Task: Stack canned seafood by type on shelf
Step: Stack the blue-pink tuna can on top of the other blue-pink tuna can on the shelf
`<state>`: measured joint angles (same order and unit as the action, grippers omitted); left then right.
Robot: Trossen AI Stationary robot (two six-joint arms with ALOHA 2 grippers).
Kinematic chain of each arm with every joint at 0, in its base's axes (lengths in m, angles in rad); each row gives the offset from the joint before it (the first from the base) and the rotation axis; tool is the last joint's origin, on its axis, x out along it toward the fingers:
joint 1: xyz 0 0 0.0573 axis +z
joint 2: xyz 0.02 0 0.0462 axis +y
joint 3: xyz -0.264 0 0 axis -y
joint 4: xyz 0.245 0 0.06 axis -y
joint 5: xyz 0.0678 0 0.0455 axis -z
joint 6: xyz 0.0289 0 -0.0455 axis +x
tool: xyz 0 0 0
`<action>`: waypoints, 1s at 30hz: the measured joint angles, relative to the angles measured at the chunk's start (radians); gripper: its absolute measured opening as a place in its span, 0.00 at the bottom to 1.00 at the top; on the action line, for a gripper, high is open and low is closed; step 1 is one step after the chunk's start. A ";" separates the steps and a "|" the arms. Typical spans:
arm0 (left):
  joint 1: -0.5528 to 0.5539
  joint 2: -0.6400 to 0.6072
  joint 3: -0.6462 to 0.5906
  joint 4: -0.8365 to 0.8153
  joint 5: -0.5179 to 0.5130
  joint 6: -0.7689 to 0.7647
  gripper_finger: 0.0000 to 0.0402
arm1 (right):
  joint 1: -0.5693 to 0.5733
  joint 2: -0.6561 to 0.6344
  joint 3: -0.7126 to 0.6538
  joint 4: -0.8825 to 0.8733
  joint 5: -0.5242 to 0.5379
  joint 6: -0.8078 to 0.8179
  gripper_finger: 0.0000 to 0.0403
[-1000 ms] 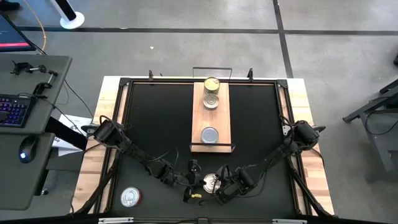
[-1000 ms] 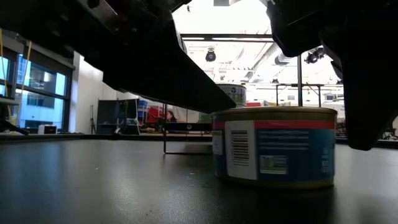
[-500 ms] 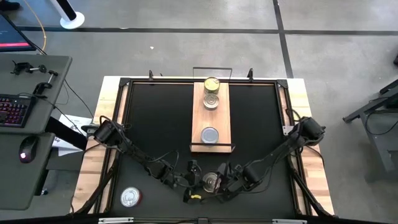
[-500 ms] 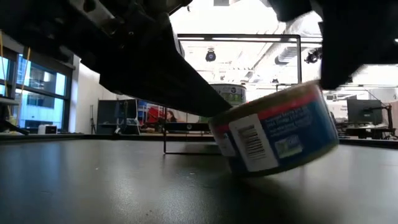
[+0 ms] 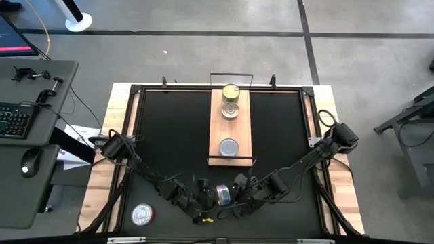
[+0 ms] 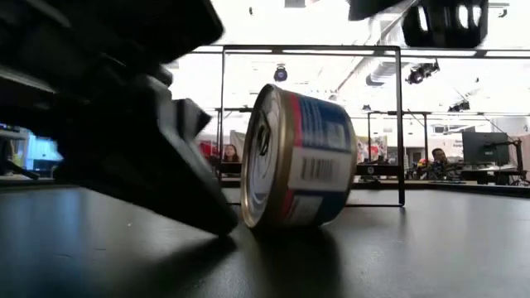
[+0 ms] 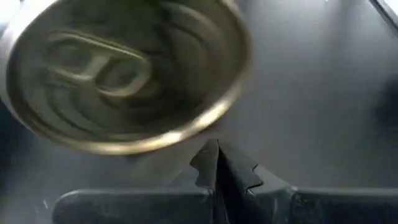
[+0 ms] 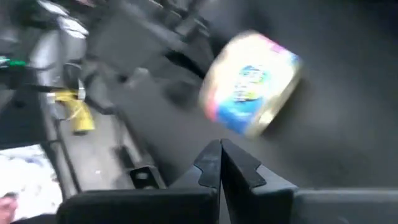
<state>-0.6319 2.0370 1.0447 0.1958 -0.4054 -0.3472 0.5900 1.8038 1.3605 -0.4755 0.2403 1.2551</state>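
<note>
A blue-labelled tin stands on its edge on the black table near the near edge, its ring-pull lid facing my left gripper. In the left wrist view that gripper is shut, with a small gap to the lid's rim. My right gripper is shut on the tin's other side, raised above the table, the tin ahead of it. The wooden shelf carries three tins: two at its far end and a silver one near its near end.
One more silver-lidded tin lies flat by the table's near left corner. The shelf's black wire rail stands behind the tipped tin. The black tabletop is bare to the left and right of the shelf.
The tin lay flat between the two grippers. Its right side rose as my right gripper moved in against it, and it tipped over onto its edge, shifting a little toward the table's left. My left gripper drew back slightly toward the left.
</note>
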 joint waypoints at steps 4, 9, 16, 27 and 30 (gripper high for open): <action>-0.046 -0.012 0.001 -0.045 -0.019 -0.042 0.00 | 0.002 -0.025 0.001 0.016 0.018 -0.025 0.00; -0.099 -0.079 -0.001 -0.187 -0.043 -0.089 0.00 | -0.014 0.001 0.001 0.182 -0.033 -0.071 0.00; -0.124 -0.321 -0.093 -0.336 -0.140 -0.123 0.00 | -0.042 0.055 0.083 0.193 -0.054 -0.165 0.00; -0.067 -0.680 -0.354 -0.302 -0.211 -0.202 0.00 | -0.081 0.250 0.465 -0.330 -0.004 -0.243 0.01; -0.061 -0.698 -0.384 -0.255 -0.201 -0.202 0.00 | -0.089 0.293 0.517 -0.380 0.024 -0.201 0.07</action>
<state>-0.6930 1.3394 0.6608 -0.0594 -0.6067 -0.5490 0.5013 2.0964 1.8772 -0.8555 0.2644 1.0546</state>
